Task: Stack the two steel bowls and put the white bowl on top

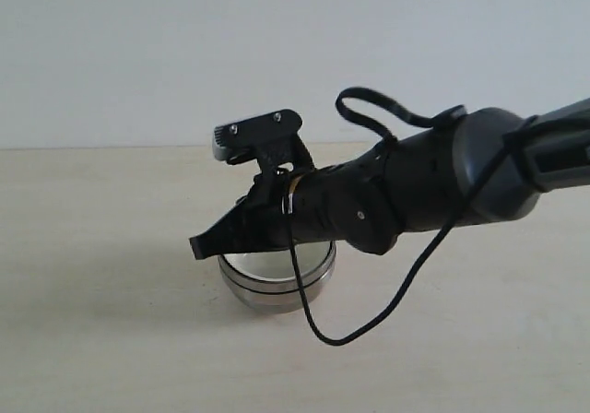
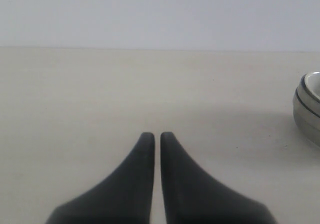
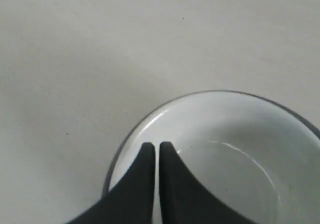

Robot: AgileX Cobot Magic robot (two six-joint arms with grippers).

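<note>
The right arm reaches in from the right side of the exterior view, and its right end effector [image 1: 198,244] hangs low over the stack in the middle of the desk [image 1: 92,339]. The steel bowls [image 1: 277,289] sit there one inside the other, with two shiny bands showing, the upper above the lower. The white bowl [image 3: 225,149] is nested on top, its glossy pale inside ringed by a thin metal rim.

In the right wrist view, the two dark fingers are drawn together with only a thin slit between them, and nothing is held. Their tips lie over the inside of the white bowl, close to its rim. In the exterior view, the same tips poke out just past the left edge of the stack, right at rim height. Whether they touch the rim cannot be told. A black cable [image 1: 406,275] loops down from the arm in front of the bowls.

The left end effector [image 2: 157,134] is also pressed together and holds nothing, above bare desk. The steel bowls peek in at the edge of its view, well apart from its fingertips [image 2: 145,139].
</note>
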